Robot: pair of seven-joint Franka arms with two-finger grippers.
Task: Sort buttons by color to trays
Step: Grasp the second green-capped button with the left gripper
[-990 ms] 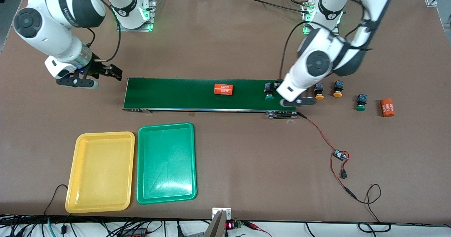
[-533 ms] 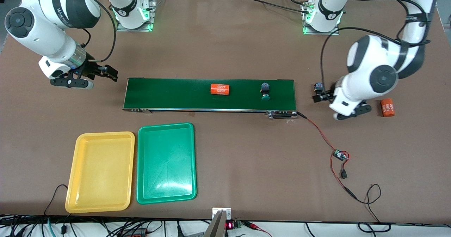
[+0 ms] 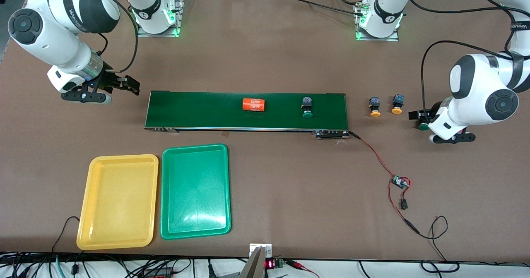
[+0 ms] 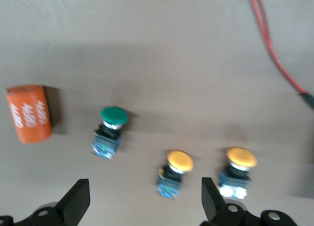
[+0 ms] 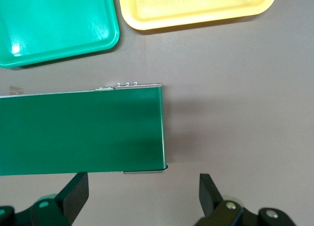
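Left gripper [image 4: 142, 204] swings off long dark green belt [image 3: 207, 110], jaws wide, empty, now over green-capped push-button [image 4: 110, 132]; belt carries other green-capped button [image 3: 307, 107] along. Right gripper [image 5: 142, 199] waits open above belt end.

One green-capped button [image 3: 307, 107] is seen on the dark green belt [image 3: 207, 110], centre-right of frame. Two orange-yellow buttons [image 3: 375, 106] [image 3: 397, 104] lie side by side on the surface [image 3: 265, 63]; a second green button [image 3: 422, 125] is partly hidden. Yellow tray [image 3: 118, 201] and green tray [image 3: 195, 191], both empty, are placed side by side, lower left.
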